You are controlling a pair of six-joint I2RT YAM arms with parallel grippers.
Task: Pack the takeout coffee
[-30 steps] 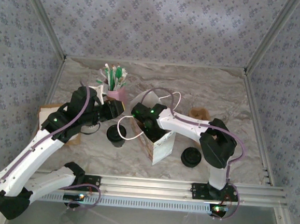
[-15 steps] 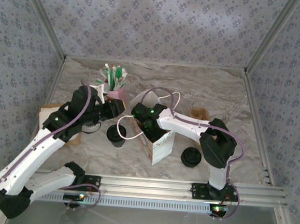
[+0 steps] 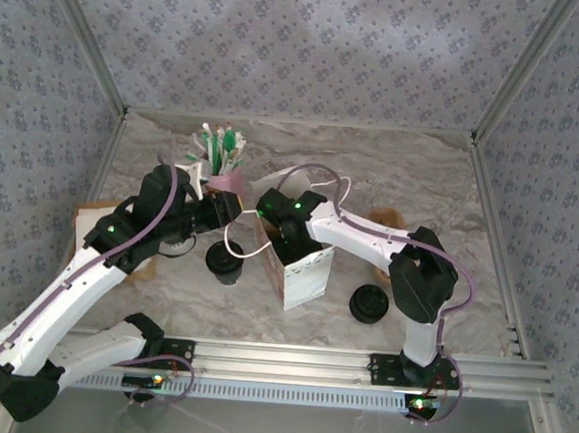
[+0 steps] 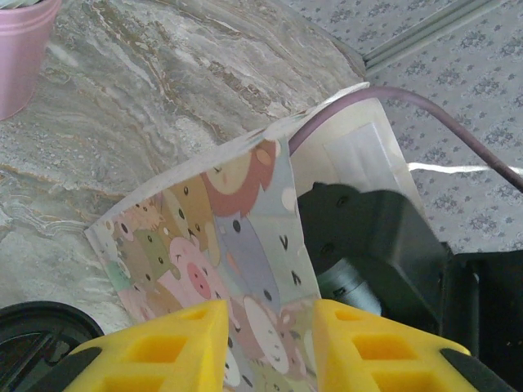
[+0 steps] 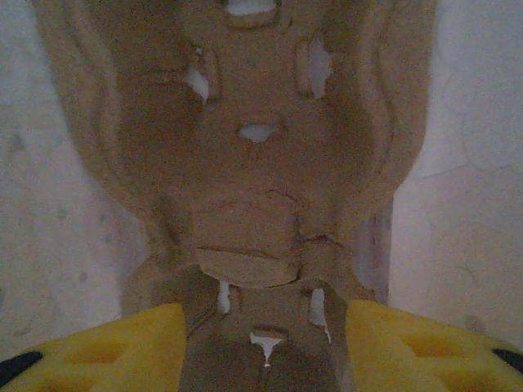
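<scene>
Bag [image 3: 305, 278] is shifting toward nine o'clock, not clamped by left pincer [image 4: 270, 327]; right pincer [image 5: 261, 327] apart; takeout coffee [image 3: 224, 260], seemingly light, crushable, is wanting mid-wall grip.

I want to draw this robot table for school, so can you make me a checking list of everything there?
Surface: marble-look tabletop, no spills seen.
Job's things: takeout coffee, black lid on, stands on the table left of the paper bag, not packed yet; a brown cup carrier sits inside the bag.
Clutter: pink cup of straws; black lids; brown cardboard at the left.
Grippers: left gripper has its fingers apart in front of the bag's printed wall, nothing between them; right gripper is down in the bag, fingers either side of the carrier; grip unclear for the right one.
Cables: purple cable loops along the right arm.
Surroundings: patterned walls, metal rail in front.
</scene>
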